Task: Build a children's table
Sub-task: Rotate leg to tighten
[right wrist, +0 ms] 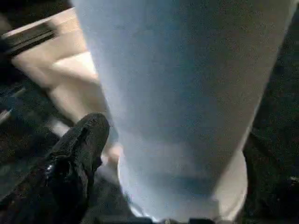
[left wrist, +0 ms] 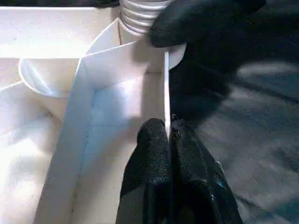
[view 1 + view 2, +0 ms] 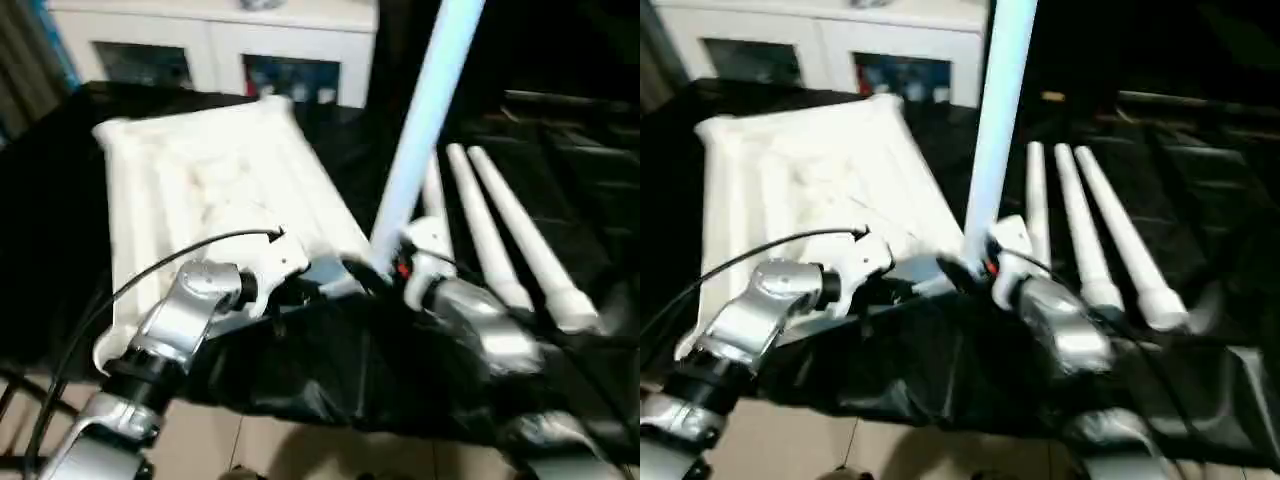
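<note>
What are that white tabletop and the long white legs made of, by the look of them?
The tabletop looks like moulded plastic: uniform matt white, with thin ribs and rounded corners on its upturned underside. The legs seem the same plastic: smooth, seamless white tubes; the standing leg has ridged threads at its base. I can't be certain.

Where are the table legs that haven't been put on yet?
In the left eye view, three loose legs lie side by side on the black cloth, right of the upright leg and the tabletop.

eyes: head, downward, both on table top | wrists: close on upright leg
</note>
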You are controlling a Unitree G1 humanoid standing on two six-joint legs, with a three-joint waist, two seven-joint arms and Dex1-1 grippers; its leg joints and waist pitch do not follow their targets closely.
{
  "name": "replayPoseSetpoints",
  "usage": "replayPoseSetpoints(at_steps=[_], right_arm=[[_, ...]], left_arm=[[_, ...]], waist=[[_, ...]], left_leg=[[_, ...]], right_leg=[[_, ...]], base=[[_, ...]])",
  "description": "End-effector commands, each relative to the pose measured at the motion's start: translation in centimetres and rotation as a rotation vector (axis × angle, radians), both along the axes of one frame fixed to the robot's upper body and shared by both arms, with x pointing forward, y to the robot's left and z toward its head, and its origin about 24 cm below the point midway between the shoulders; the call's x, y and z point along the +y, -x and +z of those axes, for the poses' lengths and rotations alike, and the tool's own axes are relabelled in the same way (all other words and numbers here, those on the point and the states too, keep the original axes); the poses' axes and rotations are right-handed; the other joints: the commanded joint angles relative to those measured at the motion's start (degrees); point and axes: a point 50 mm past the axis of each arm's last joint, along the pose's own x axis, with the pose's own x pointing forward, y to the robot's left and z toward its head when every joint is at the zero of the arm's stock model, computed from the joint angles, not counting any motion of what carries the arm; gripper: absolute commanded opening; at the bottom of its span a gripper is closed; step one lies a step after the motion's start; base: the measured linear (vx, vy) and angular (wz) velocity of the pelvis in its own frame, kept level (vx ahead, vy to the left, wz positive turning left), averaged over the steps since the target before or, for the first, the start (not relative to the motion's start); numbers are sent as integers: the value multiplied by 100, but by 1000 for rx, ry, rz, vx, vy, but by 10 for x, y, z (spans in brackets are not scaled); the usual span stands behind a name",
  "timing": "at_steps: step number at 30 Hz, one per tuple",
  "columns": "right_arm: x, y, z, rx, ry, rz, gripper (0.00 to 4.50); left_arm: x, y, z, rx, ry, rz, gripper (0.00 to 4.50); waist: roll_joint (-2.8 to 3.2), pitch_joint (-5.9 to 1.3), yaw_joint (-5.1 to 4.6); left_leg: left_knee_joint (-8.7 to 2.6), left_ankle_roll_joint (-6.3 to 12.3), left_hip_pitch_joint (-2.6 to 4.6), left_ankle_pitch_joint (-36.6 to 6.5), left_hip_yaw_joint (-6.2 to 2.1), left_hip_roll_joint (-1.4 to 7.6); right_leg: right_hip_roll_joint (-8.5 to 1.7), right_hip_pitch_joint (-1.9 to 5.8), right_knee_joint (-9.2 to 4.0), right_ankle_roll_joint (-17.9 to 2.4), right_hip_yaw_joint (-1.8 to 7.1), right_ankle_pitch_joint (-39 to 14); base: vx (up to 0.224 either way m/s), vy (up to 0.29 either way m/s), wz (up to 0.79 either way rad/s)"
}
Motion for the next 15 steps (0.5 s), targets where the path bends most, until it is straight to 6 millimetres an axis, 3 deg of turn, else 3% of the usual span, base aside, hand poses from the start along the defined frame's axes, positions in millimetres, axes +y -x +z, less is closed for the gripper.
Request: replayPoseSetpoints(at_steps=[1,4,5,10,15], right_arm=[[10,9,4,-2,-2,150,404],[3,16,5,4,31,221,404],[0,18,5,12,44,248,379],[-3,24,5,36,58,307,353],[-2,30,4,62,54,344,290]], left_arm=[[-7,3,3,-5,23,-80,0],[-2,5,3,11,7,-116,0],[0,7,2,21,-1,-136,0],[7,10,2,48,-30,-198,0],[10,11,2,64,-35,-224,0]], waist=[[22,-365,-4],[22,-358,38],[19,-356,38],[26,-357,58],[25,-360,68]], left_leg=[[-332,482,45,-807,-78,319],[-331,457,47,-855,-74,328],[-334,440,40,-870,-80,330],[-331,393,45,-908,-81,331],[-325,384,45,-852,-80,330]], right_leg=[[-465,312,-325,-1351,269,-537],[-470,315,-330,-1370,265,-591],[-475,314,-327,-1380,262,-628],[-474,316,-328,-1381,259,-706],[-468,318,-317,-1401,258,-631]], base=[[0,0,0],[0,0,0],[0,0,0],[0,0,0],[0,0,0]])
